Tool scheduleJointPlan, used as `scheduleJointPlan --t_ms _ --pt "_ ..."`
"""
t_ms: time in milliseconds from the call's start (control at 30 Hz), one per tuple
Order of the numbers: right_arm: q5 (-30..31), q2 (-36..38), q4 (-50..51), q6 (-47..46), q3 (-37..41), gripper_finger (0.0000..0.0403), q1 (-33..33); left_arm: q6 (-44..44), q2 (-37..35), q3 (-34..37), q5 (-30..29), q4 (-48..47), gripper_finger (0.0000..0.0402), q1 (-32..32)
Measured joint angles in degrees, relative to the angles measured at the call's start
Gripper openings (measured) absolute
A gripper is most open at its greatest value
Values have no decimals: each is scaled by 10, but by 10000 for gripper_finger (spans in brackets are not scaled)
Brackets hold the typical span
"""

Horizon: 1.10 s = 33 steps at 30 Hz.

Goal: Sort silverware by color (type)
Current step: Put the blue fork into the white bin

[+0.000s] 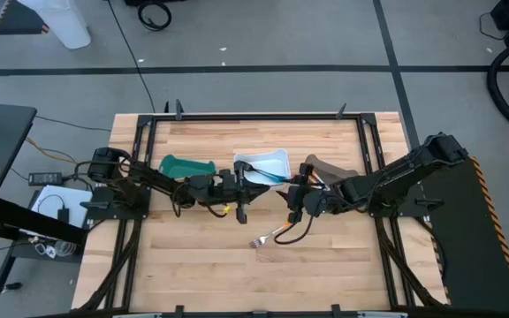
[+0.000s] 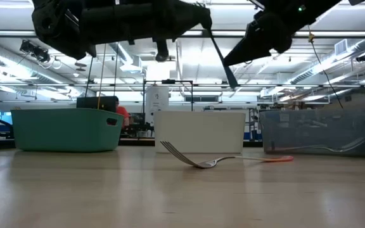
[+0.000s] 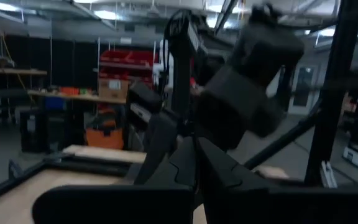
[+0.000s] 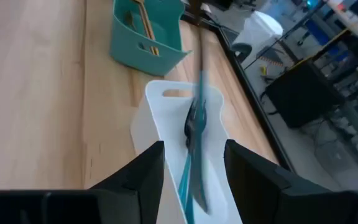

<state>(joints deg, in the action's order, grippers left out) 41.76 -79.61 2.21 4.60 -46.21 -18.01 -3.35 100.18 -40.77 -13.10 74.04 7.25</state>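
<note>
Orange-handled fork [image 1: 275, 236] lies diagonally, tines toward table's front.

No legible text, label, brand, number or sign on anything in any view.

The near half of the wooden table [image 1: 201, 274] is open, from 4 o'clock round to 8 o'clock. One orange-handled fork [image 1: 277, 235] lies there, just toward 6 o'clock from the middle. Across the middle, the left gripper [image 1: 239, 201] and right gripper [image 1: 293, 196] crowd close together. Behind them, toward 12 o'clock, the teal bin [image 1: 186, 167], white bin [image 1: 268, 162] and grey-brown bin [image 1: 325, 168] block the way in a row.
</note>
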Motion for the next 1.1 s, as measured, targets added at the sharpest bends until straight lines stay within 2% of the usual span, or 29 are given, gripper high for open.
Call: scheduleJointPlan --t_ms 133,267,433,600,900,1000,1100 --pt "20 -26 -6 31 -20 172 1 9 0 -1 0 21 12 0" --pt "14 -41 -6 57 -35 170 4 15 0 -1 21 23 12 0" --pt "-39 -32 2 57 -44 149 8 29 0 -1 72 18 12 -3" --pt "-80 -23 13 54 -46 104 13 31 -2 -1 121 8 12 -8" --pt "-119 -21 63 1 -45 19 15 40 -2 -1 124 -32 12 -11" --pt "-135 -21 76 -19 -46 10 21 36 -2 -1 125 -42 17 -13" --pt "-137 -21 85 -31 -45 10 26 19 -2 -1 101 -62 40 -14"
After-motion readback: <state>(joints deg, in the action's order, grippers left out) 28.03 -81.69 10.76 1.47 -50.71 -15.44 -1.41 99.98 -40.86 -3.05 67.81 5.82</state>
